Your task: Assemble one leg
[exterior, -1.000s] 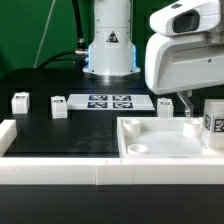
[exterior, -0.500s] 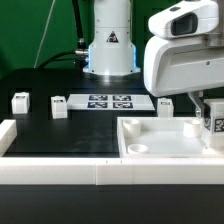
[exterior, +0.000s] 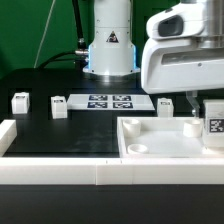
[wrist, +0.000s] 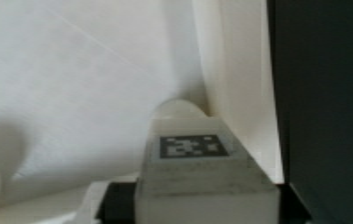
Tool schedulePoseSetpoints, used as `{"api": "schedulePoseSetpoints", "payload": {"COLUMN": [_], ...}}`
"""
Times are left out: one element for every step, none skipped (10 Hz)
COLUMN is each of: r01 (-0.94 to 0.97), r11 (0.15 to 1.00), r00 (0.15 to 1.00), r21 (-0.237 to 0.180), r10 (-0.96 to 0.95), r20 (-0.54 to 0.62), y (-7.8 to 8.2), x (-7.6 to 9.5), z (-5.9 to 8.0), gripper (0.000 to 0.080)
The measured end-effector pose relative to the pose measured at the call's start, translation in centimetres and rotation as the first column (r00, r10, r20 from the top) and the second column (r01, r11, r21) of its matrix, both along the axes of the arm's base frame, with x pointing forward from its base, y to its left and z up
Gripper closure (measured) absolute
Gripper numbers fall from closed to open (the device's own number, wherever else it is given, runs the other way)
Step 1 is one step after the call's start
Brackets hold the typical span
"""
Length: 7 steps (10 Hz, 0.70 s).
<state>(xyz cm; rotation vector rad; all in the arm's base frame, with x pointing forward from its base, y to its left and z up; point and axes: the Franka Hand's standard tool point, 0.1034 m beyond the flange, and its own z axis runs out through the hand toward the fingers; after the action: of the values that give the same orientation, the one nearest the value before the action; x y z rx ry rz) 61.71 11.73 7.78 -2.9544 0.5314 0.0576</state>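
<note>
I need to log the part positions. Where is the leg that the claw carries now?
The leg is at the exterior view's far right, held in the claw, over the white tray's right end.

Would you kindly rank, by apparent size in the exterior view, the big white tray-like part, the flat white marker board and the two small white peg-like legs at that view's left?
Largest: the big white tray-like part, also nearest the camera.
Next: the flat white marker board.
Smallest, tied: the two small white peg-like legs.

Gripper [exterior: 210, 111] stayed in place and closed; the leg [exterior: 213, 128] is now clamped in it.
</note>
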Motion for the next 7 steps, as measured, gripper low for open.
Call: {"api": "schedulePoseSetpoints", "payload": {"r01": [0.154,0.277,0.392,0.542,0.658,0.704,0.736], "r11": [0.988,0.961,0.92,0.84,0.753,0.71,0.677], "r00": [0.988,0.96,0.919,0.839,0.751,0.707,0.673], "r21": [-0.004,-0.013,-0.016,-0.015,-0.014,-0.021,-0.022], "r10": [-0.154,-0.277,-0.392,-0.542,-0.657,-0.703,-0.735], "r20": [-0.02,-0.037,-0.039,-0.059,-0.068,-0.078,-0.085], "y": [0.18,0.39,0.54,0.77,0.83,0.85,0.9], "x": [-0.04,-0.12,-0.04,-0.05,-0.05,-0.03,0.0], "z": [-0.03,-0.08,-0.11,-0.13,-0.15,-0.16,-0.15], "gripper": [0.0505,0.0505,0.0505,0.0505,0.0505,0.0505,0.0505]}}
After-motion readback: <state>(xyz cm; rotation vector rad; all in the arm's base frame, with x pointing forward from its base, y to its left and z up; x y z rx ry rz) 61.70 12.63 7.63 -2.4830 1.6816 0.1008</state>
